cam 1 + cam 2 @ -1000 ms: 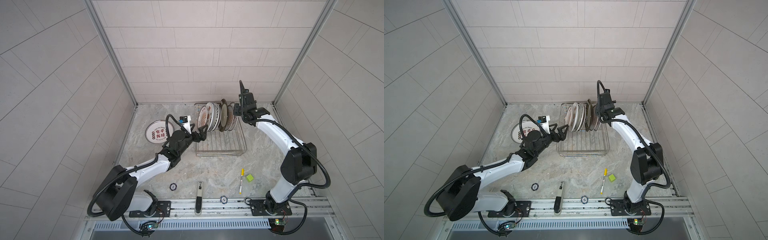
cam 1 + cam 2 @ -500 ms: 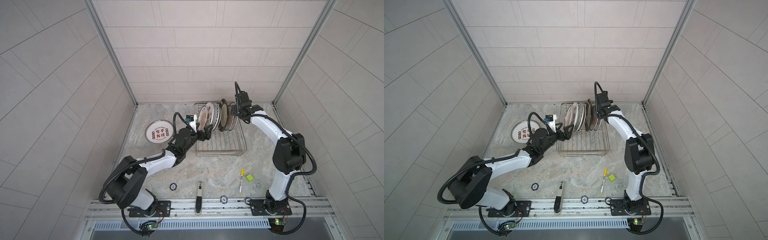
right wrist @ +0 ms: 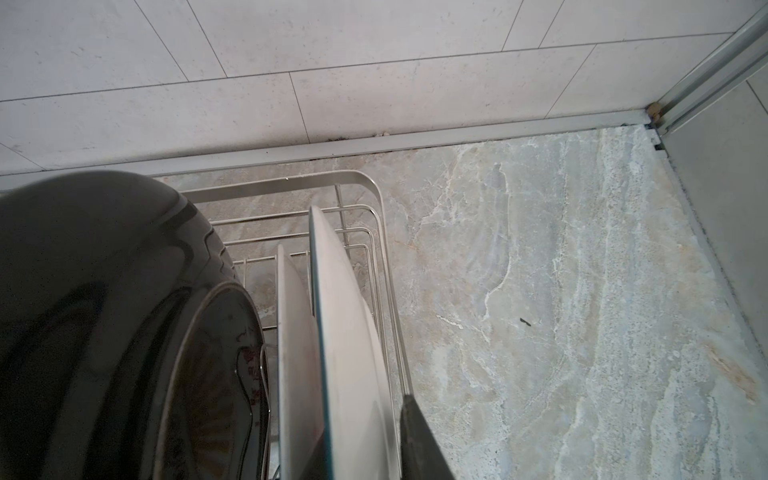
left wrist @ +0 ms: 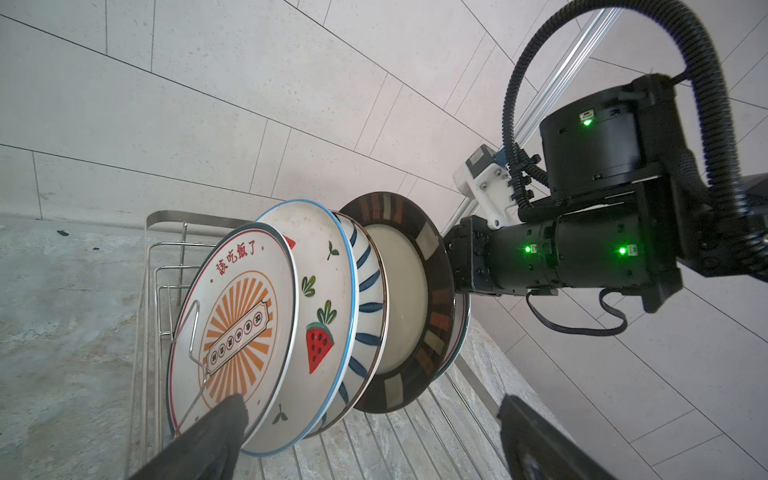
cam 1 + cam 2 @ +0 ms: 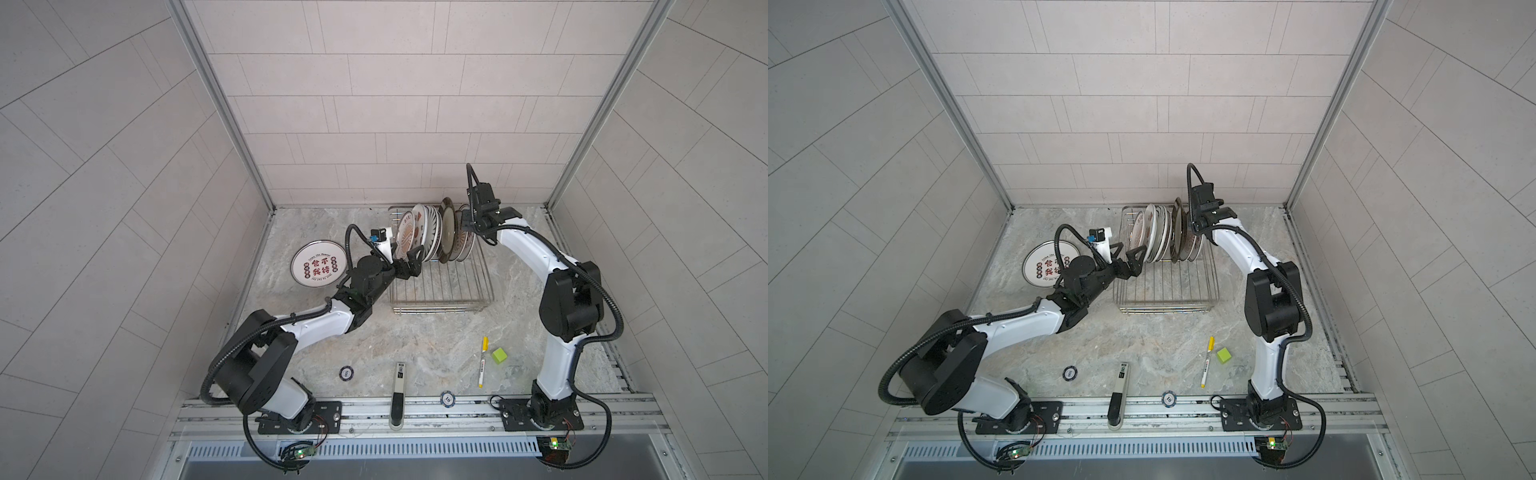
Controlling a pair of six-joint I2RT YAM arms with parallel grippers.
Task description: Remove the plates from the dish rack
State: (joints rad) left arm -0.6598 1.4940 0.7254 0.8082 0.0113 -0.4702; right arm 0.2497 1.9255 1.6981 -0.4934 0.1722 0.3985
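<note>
- The plates [image 5: 432, 235] stand on edge in a tight row at the far end of the dish rack [image 5: 440, 293], with a tool at each end of the row.
- The right tool [image 5: 469, 226] reaches down from the far right onto the rightmost one, a blue-rimmed plate [image 3: 345, 332]. Its jaws stand narrow, astride that rim, and one finger [image 3: 419, 436] lies against the plate's back. The other finger is hidden, so I cannot tell whether the plate is truly clamped.
- The left tool [image 5: 411, 264] is spread wide at the left end of the row and holds nothing. One finger [image 4: 216, 432] crosses the lower rim of the sunburst plate [image 4: 237, 324]; the other is well apart, over the rack's bare wires.
- Rightward from the sunburst plate come a watermelon plate [image 4: 320, 299], a navy-petal plate [image 4: 368, 299] and the larger brown-rimmed plate [image 4: 432, 291], all leaning the same way.
- A red-character plate [image 5: 318, 270] lies flat on the counter [image 5: 415, 345], left of the rack.
- Toward the near edge, a yellow marker [image 5: 482, 361] lies just beside a green cube [image 5: 499, 355], and two poker chips [image 5: 346, 373] sit well apart.
</note>
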